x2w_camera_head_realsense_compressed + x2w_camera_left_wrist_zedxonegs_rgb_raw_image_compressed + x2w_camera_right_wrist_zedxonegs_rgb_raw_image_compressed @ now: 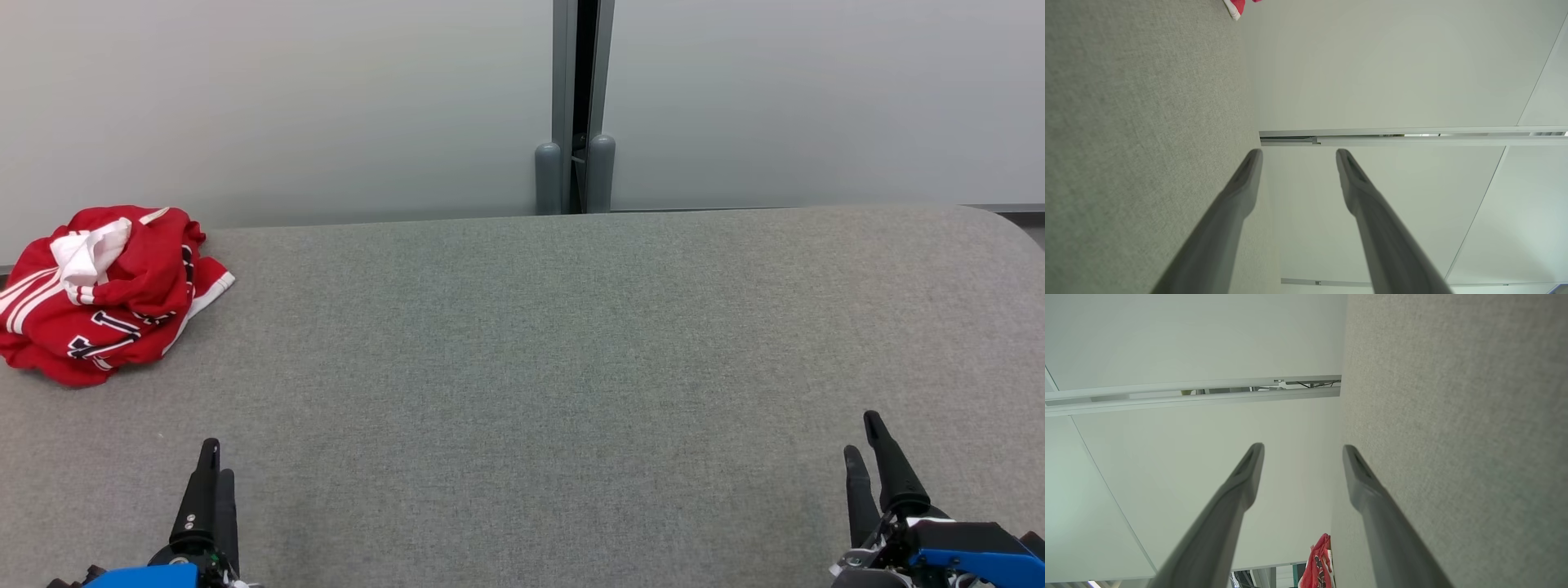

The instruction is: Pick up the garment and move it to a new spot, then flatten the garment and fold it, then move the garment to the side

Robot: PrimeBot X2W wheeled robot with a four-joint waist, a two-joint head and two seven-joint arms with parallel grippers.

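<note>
A crumpled red garment (102, 290) with white stripes and dark lettering lies bunched at the far left of the grey table (571, 367), by its back edge. A corner of the garment (1235, 7) peeks in at the top of the left wrist view, and the right wrist view catches the garment (1319, 563) small and far off. My left gripper (214, 457) hovers low at the front left, well short of the cloth, open and holding nothing. My right gripper (864, 434) sits at the front right, open too, nothing between its fingers.
A pale wall runs behind the table, split by a dark vertical gap with two grey posts (575, 175). The table's far right corner (1008, 224) is rounded. Broad bare felt stretches between the garment and my right gripper.
</note>
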